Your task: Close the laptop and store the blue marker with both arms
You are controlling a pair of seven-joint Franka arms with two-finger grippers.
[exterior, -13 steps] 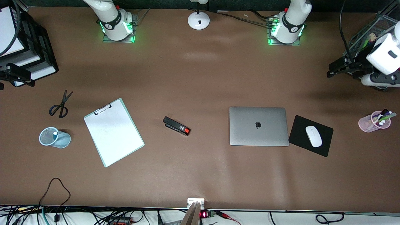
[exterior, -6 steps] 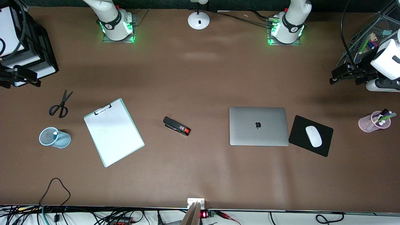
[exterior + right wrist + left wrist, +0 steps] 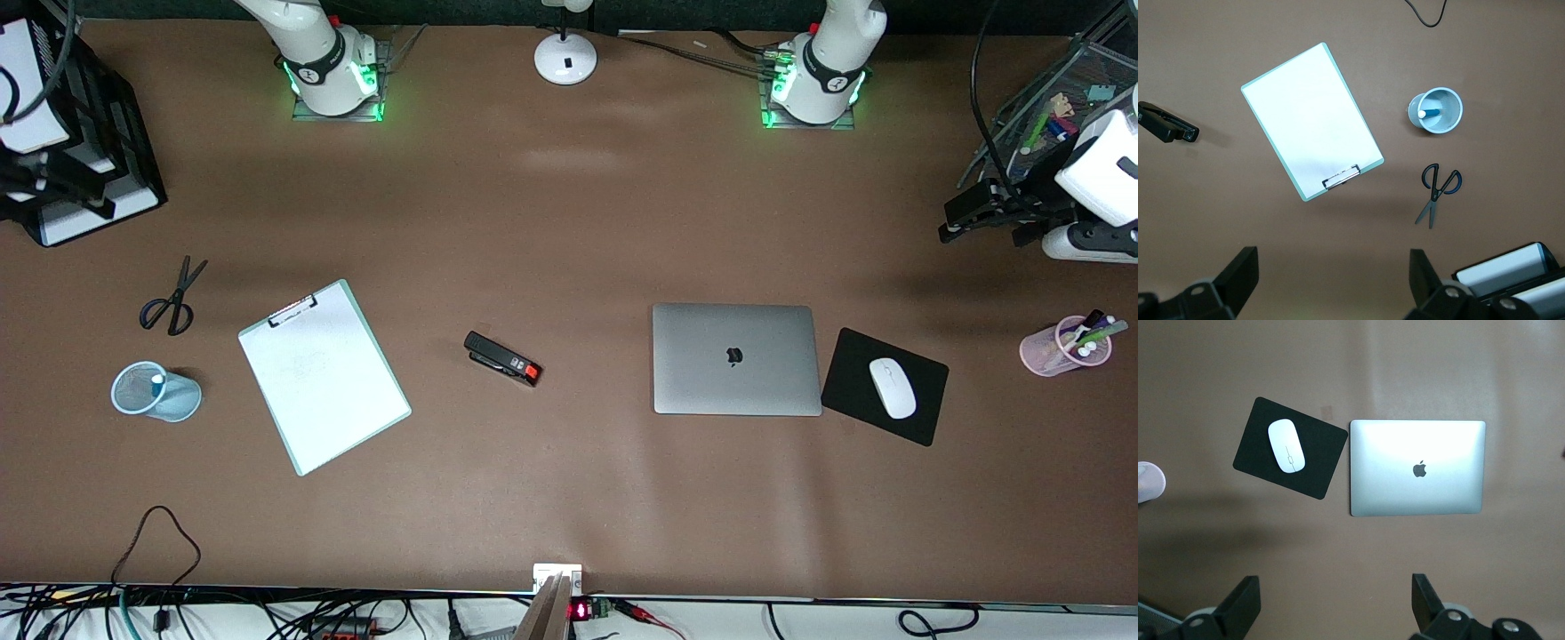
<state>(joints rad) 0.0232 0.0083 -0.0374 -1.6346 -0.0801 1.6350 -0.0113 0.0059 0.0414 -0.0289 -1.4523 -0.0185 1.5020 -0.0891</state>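
Front view shows the laptop (image 3: 736, 359) lying shut, at nine o'clock from the mouse pad (image 3: 853, 382); it looks stiff and smooth. The blue marker (image 3: 1429, 112), probably light, stands in the mesh cup (image 3: 1435, 111); grasp its shaft. Left gripper (image 3: 1331, 603) and right gripper (image 3: 1331, 280) are both spread, holding nothing.

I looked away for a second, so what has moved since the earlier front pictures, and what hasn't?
Only the arms moved. The right gripper drew back over the black tray stack; the left gripper moved slightly toward the pink pen cup. Both are open and empty. The laptop stays shut, and the blue marker stays in the blue mesh cup.
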